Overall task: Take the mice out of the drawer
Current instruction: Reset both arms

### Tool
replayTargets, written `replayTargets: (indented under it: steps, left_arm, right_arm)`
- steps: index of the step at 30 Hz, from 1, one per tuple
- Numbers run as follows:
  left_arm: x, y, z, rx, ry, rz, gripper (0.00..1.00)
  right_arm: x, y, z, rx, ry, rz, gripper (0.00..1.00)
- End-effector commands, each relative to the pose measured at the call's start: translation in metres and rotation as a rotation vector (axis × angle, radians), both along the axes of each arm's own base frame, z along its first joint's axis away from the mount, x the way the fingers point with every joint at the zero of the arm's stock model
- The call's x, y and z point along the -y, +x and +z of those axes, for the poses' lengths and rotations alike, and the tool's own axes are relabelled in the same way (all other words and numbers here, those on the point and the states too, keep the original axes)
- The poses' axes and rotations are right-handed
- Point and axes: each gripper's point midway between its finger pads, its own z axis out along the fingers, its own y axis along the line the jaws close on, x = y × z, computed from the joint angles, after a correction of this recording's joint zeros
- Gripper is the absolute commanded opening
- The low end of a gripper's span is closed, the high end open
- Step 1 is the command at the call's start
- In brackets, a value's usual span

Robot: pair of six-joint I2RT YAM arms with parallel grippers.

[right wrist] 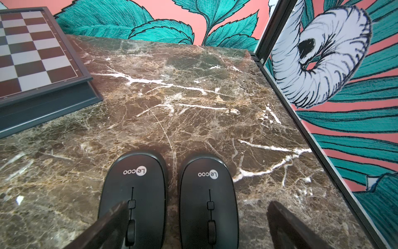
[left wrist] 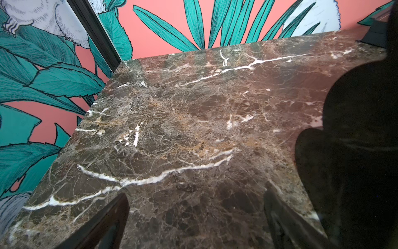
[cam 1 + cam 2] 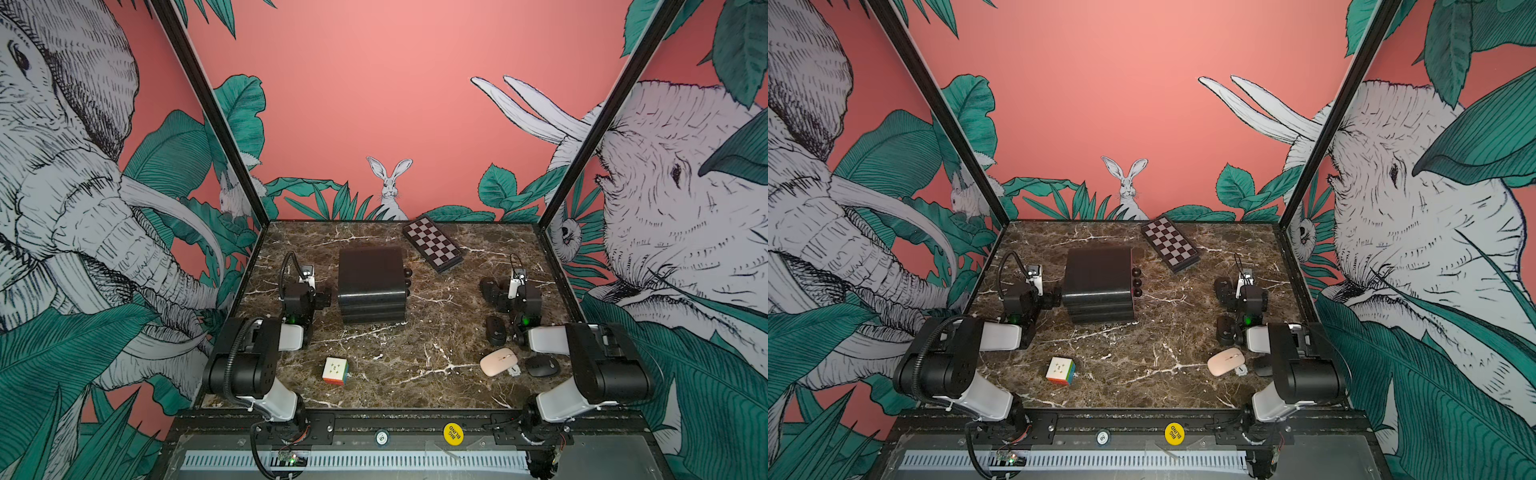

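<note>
Right wrist view: my right gripper (image 1: 198, 207) is spread wide, holding nothing, over two black mice (image 1: 133, 194) lying side by side near the right edge of the table (image 1: 193, 97). Bare marble runs ahead to the far edge. The pink mouse (image 3: 497, 360) lies toward the front right corner. My left gripper (image 2: 196, 194), equally wide and empty, sits just beside the drawer unit (image 3: 372, 282).

Here's your count, and the mice come first: four black ones. First black mouse (image 1: 133, 194) and second black mouse (image 1: 207, 194), that's two for you. Third black mouse (image 3: 496, 330), fourth black mouse (image 3: 541, 365), and you've got four. Add one pink mouse (image 3: 498, 361) and you're at five mice in all. One drawer unit (image 3: 371, 274), with three knobs (image 3: 407, 283) on it. One puzzle cube (image 3: 335, 370). One chessboard (image 3: 432, 244). And one tiny white piece (image 3: 514, 370), too small for you to name.
</note>
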Motion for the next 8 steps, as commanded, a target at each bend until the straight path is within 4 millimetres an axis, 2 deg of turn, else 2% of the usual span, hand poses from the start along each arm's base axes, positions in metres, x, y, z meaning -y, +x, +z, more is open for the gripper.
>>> replayTargets:
  steps: [1, 8]
  left_arm:
    - [0.0, 0.0031, 0.0079, 0.015, 0.002, -0.005, 0.99]
    - [-0.0001, 0.0018, 0.0083, 0.019, 0.002, -0.005, 0.99]
  right_arm:
    - [-0.0002, 0.004, 0.014, 0.053, -0.002, 0.003, 0.98]
    - [-0.0003, 0.004, 0.0137, 0.052, -0.002, 0.004, 0.99]
